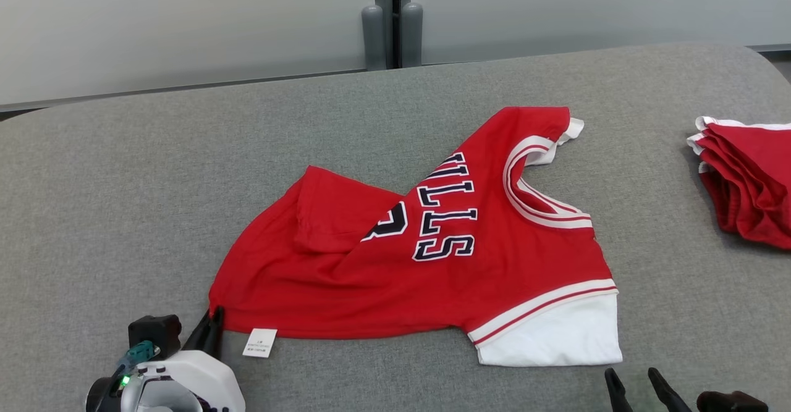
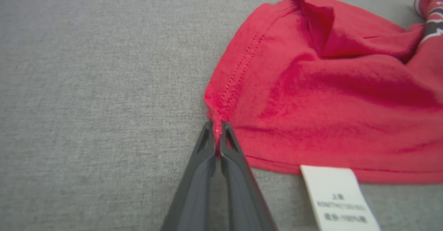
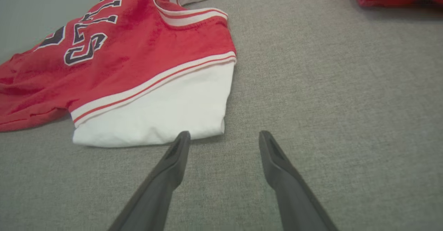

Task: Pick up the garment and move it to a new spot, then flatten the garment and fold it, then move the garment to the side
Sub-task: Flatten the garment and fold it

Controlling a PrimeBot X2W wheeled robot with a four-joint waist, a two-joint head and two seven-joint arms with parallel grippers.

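Two grippers are showing on my screens right now. At the lower left of the head view, the left gripper (image 1: 213, 324) is pinching the bottom-left corner of the red jersey shirt (image 1: 383, 288). Its wrist view is showing the two dark fingers squeezed together, with the stitched hem nipped between the tips.

I am watching the shirt lying in the middle of the grey fabric-covered counter (image 1: 123, 214), spread out but rumpled. One flap is folding over near its left side and partly hiding the dark, white-edged lettering (image 1: 445, 214). A white care label (image 1: 259, 342) is poking out from the near edge, just beside the left gripper.

The striped collar (image 1: 537, 183) is facing the far right, and the white sleeve (image 1: 556, 338) is lying flat at the near right corner.

The right gripper (image 1: 631, 376) is hovering low at the bottom right with its fingers spread wide and holding nothing. On its wrist view, one tip is sitting just at the sleeve's near edge, though I cannot tell whether it is touching.

Well apart, at the counter's right edge, a stack of folded red garments (image 1: 748, 177) is resting.
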